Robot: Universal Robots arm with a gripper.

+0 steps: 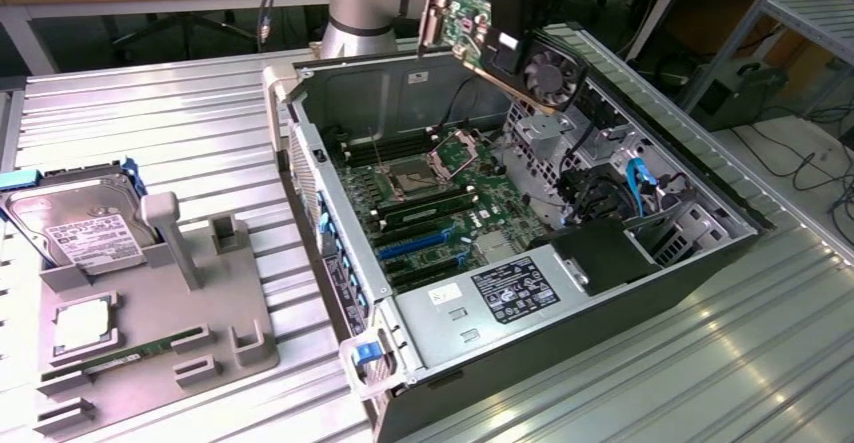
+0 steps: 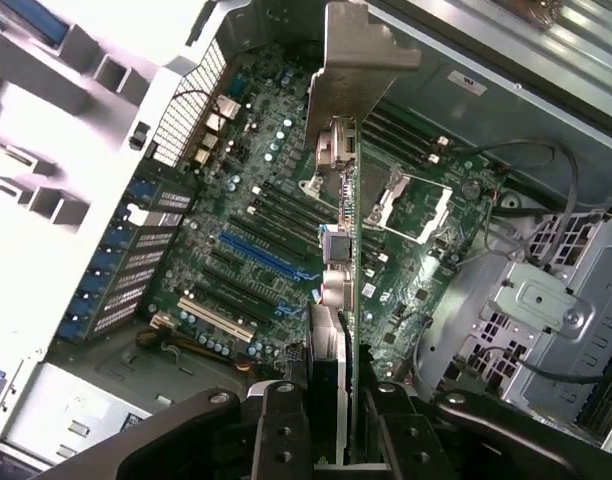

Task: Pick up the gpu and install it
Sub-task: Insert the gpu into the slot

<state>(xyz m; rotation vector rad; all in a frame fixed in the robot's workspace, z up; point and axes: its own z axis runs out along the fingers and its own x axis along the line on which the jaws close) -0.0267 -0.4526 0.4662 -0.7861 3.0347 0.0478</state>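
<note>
The gpu [image 1: 474, 25], a green card with a silver bracket on one end and a black fan on its side, hangs tilted above the back of the open computer case [image 1: 300, 153]. My gripper [image 1: 518, 3] is shut on the card's upper edge. In the wrist view the gpu [image 2: 346, 230] is seen edge-on between my fingers [image 2: 278, 430], its bracket pointing away from the camera. Below it lies the motherboard [image 2: 236, 190] with a blue slot [image 2: 261, 258]. The card is well above the board and touches nothing.
A power supply [image 1: 514, 288] and a drive cage [image 1: 601, 163] with blue cables fill the case's front and right. On the exterior view's left, a grey fixture [image 1: 200, 343] holds a hard drive [image 1: 80, 225], a processor [image 1: 87, 325] and a memory stick [image 1: 120, 356].
</note>
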